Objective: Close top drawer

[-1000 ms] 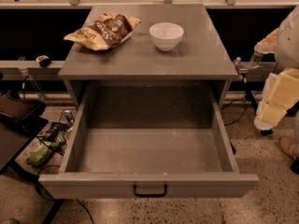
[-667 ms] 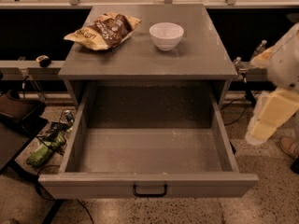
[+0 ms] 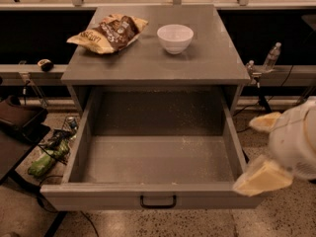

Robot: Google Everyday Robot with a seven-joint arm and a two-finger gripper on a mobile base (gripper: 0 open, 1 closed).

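Under the flat grey bench (image 3: 148,65), the wide grey metal top drawer (image 3: 98,197) with its black bar handle (image 3: 158,201) stands fully extended, so closing is not yet begun. At the drawer's right front corner, the cream-fingered tool (image 3: 246,154) is spread and released, grasping nothing.

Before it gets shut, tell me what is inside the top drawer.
Nothing shows inside the top drawer: only its bare grey floor. The strip right behind the front panel is hidden. The gripper hangs open outside the drawer's front right corner.
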